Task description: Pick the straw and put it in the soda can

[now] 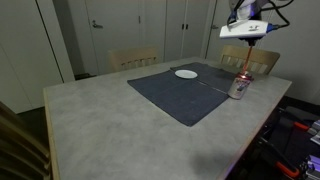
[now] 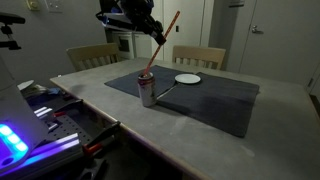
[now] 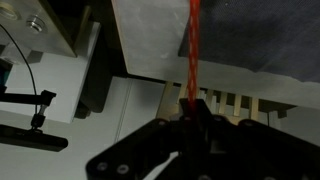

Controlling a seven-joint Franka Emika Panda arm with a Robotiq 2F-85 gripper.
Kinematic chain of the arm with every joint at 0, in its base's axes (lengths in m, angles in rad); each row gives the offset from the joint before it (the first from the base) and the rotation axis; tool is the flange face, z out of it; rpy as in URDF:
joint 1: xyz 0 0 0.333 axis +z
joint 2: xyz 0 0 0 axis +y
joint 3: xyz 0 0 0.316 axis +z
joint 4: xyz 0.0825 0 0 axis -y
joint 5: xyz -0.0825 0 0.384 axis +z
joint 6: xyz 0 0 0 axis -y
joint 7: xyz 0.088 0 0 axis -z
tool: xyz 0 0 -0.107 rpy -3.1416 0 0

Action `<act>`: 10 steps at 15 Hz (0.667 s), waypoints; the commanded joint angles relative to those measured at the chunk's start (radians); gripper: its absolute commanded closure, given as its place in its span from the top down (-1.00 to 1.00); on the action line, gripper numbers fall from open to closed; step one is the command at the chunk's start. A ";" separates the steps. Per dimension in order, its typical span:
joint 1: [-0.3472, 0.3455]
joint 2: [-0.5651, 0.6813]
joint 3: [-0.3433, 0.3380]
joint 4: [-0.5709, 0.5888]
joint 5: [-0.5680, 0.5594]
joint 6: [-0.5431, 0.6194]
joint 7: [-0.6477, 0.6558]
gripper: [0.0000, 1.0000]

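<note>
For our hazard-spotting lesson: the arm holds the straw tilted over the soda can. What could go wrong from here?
1. The straw sits tilted in the shut fingers, so its lower end might miss the opening of the soda can.
2. Pushing down at that angle could tip the can.
3. Released, the long straw may lever out.

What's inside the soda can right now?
The straw tilts down to the top of the soda can, its lower end seemingly in the opening. The can's wall hides how deep it goes and any contents.
</note>
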 commanded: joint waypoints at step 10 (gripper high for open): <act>0.023 0.107 -0.016 0.063 0.014 -0.010 0.003 -0.96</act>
